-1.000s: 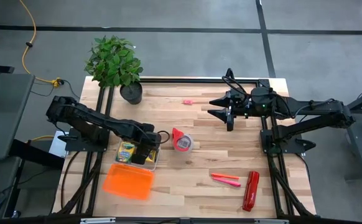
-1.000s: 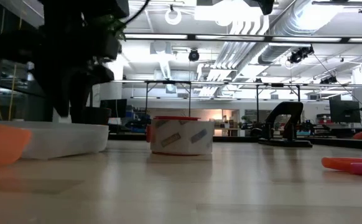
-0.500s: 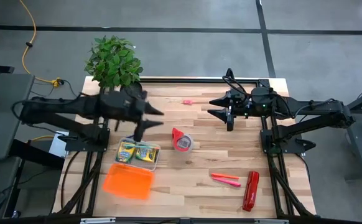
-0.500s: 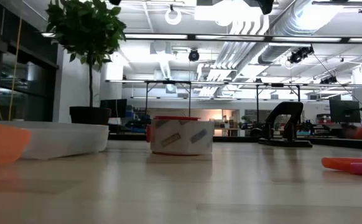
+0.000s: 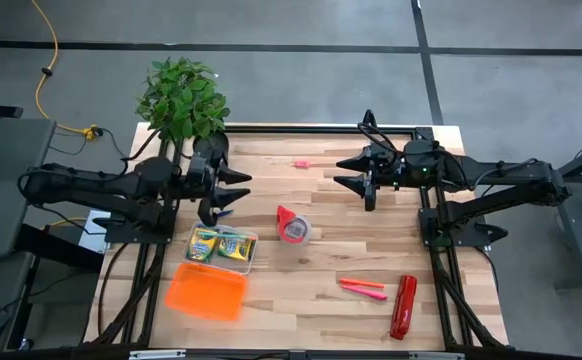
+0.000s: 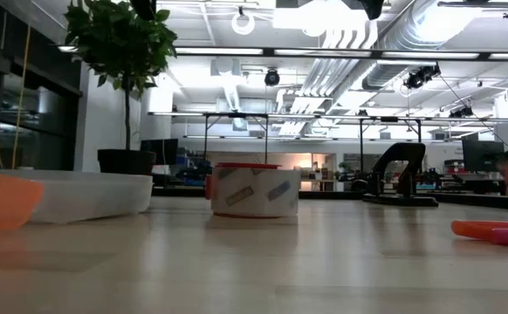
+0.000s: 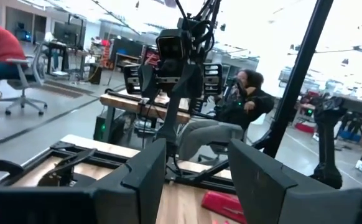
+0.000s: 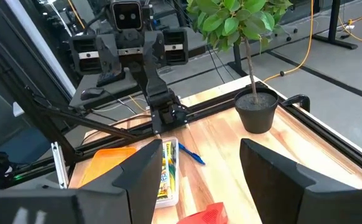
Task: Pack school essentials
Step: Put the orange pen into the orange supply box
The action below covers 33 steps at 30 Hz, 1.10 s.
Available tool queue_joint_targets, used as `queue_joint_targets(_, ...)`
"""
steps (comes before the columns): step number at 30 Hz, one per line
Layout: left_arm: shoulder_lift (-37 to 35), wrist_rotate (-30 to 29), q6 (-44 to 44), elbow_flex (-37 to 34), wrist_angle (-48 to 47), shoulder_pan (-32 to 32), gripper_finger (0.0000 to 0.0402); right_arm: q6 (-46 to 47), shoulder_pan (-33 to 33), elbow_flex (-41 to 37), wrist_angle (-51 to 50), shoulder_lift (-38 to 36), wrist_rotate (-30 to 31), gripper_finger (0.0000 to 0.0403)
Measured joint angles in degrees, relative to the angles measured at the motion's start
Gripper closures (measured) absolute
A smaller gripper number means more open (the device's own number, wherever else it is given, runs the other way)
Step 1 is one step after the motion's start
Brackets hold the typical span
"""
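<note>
The 2 small yellow-green crayon boxes [image 5: 220, 244] lie packed in the clear plastic tray [image 5: 249, 255] near the bench's [image 5: 341, 225] left edge, its orange lid [image 5: 206, 292] beside it towards the front-left corner. The left tool [image 5: 233, 187] hangs empty with fingers spread above the blue pen [image 5: 222, 212]. The pink-red markers [image 5: 363, 288] wait near the front-right corner. The right tool [image 5: 352, 172] idles open by the back edge. Next: lower the right tool to the markers.
</note>
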Motion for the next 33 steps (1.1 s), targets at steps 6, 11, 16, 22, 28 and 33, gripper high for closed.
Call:
queue_joint_targets(6, 0.01, -0.16, 1.41, 0.00, 0.09, 0.00, 0.0238, 0.00, 0.00, -0.01, 0.00, 0.00, 0.00, 0.0195)
queue_joint_targets(11, 0.02, -0.17, 0.40, 0.00, 0.09, 0.00, 0.0238, 7.06, 0.00, 0.01, -1.49, 0.35, -0.99, 0.0195)
queue_joint_targets(16, 0.02, -0.17, -0.50, 0.00, 0.09, 0.00, 0.0238, 16.07, 2.62, 0.01, -12.62, 2.60, -6.69, 0.0195)
queue_joint_targets(22, 0.02, -0.20, -0.52, 0.00, 0.08, 0.03, 0.0238, 21.09, 13.23, 0.01, -22.35, 10.37, -11.29, 0.0195)
queue_joint_targets(28, 0.02, -0.81, -0.52, 0.00, 0.09, 0.02, 0.0238, 20.66, 25.16, 0.01, -31.34, 21.01, -13.20, 0.0195)
queue_joint_targets(33, 0.02, -0.83, -0.52, 0.00, 0.08, 0.02, 0.0238, 21.16, 30.69, 0.01, -34.75, 29.85, -13.20, 0.0195)
